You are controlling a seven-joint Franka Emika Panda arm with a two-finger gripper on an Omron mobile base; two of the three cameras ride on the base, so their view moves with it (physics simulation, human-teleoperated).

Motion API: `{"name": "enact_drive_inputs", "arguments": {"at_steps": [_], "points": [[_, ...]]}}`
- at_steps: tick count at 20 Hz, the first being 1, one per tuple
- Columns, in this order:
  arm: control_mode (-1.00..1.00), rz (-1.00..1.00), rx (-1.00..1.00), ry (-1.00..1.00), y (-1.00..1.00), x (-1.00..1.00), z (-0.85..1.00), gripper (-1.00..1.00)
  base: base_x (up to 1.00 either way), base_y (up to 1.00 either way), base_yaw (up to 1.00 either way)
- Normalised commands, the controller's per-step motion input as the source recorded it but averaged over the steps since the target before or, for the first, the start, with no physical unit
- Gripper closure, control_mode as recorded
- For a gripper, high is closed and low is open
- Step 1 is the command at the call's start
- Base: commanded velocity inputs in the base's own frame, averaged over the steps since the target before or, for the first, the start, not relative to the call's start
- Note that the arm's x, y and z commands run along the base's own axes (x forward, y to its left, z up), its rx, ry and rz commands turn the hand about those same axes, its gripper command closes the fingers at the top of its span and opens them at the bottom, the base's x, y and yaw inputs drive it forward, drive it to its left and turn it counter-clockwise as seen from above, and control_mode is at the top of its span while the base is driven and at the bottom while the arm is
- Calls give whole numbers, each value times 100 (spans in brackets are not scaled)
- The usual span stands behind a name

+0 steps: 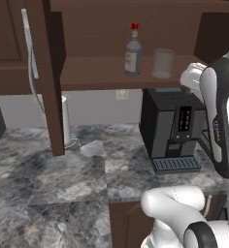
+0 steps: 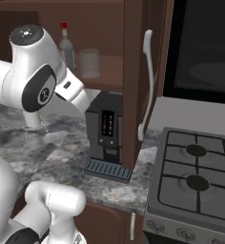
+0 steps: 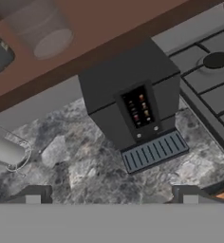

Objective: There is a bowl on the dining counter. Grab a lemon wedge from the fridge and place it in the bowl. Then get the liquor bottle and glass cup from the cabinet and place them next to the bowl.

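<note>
The tool [image 3: 111, 193] hangs spread and empty above the marbled bench [image 1: 48, 179], aimed down at the coffee machine [image 1: 172, 128], likely mid-approach to the cabinet [image 1: 87, 29]. Beyond, at 12 o'clock in the left base view, its doors stand open; the liquor bottle [image 1: 133, 53] and glass cup [image 1: 162, 63] wait upright on its shelf, cup at the bottle's 3 o'clock.

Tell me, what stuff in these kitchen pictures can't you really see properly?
- Label on the liquor bottle: too small and blurry to read in the left base view.
- Liquor bottle in the right base view: the robot's white arm covers its lower part.
- Glass cup: cut off by the top edge of the hand view.
- Buttons on the coffee machine: too tiny to read.
</note>
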Motion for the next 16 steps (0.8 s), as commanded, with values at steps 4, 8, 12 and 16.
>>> {"name": "enact_drive_inputs", "arguments": {"at_steps": [4,8,12,16], "points": [[-100,-5,3,-19,-4,1,52,-100,0,0,0],[-100,-1,9,-11,0,3,56,-100,0,0,0],[-100,0,13,-1,0,26,41,-100,0,0,0],[-100,0,13,2,0,62,21,-100,0,0,0]]}}
